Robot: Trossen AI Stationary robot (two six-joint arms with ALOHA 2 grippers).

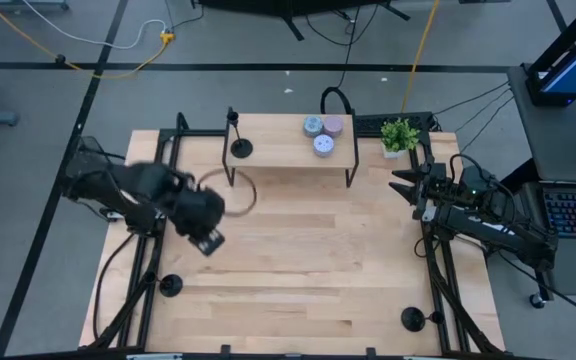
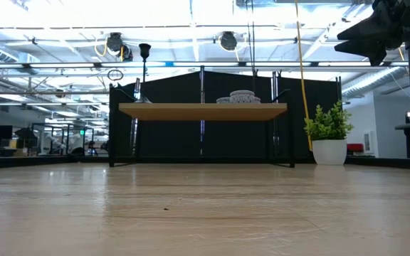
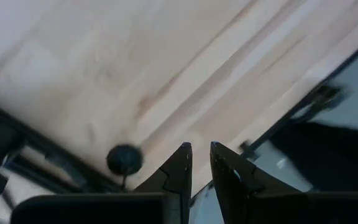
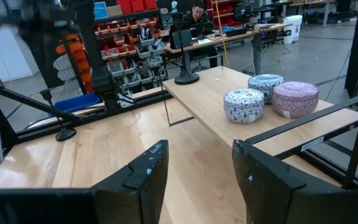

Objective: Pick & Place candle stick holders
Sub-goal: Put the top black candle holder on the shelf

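Three black candle stick holders show. One stands on its disc base on the wooden shelf's left end [image 1: 238, 146] [image 2: 144, 71] [image 4: 185, 65]. One stands on the table near the front left corner [image 1: 170, 285] [image 3: 124, 159] [image 4: 64, 132]. One stands near the front right corner [image 1: 413, 319]. My left gripper [image 1: 209, 240] [image 3: 200, 155] hovers over the table's left half, above and short of the front-left holder, fingers slightly open and empty. My right gripper [image 1: 400, 186] [image 4: 197, 158] is open and empty at the table's right, raised, facing the shelf.
The raised wooden shelf [image 1: 293, 150] on black legs stands at the far side and carries three round pucks [image 1: 323, 133] [image 4: 266, 96]. A small potted plant [image 1: 399, 135] [image 2: 327, 135] stands right of it. Black frame rails [image 1: 148, 260] run along the table's left and right edges.
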